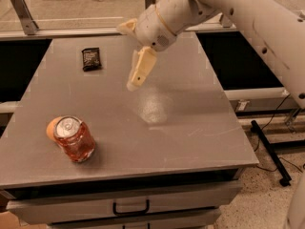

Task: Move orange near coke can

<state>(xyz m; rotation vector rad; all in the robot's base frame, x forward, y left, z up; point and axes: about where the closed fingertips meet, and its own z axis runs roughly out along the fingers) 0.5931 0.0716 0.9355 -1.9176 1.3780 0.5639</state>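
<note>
Near left of the table (190,128): coke can (74,140), silver top showing. Just behind it on its left, half hidden, the orange (50,128), right up against the can or very nearly so; actual contact impossible to tell. Going by that, placing step judged finished or as good as finished, with the fruit already beside its mark and nothing left to carry. Next move likely only a retreat: lifting clear and drawing back, with no low sweep over the near left corner, to avoid knocking the round fruit into a roll.

Farther back, above the middle of the table and well apart from both: gripper (127,56), hanging off the white arm (248,18) reaching in from the right. Jaws spread wide, one pale finger pointing down toward the tabletop, the other sticking out to the far left; nothing between them, nothing touched.

Far left: small black packet (90,59), lying flat, no part of this job.
</note>
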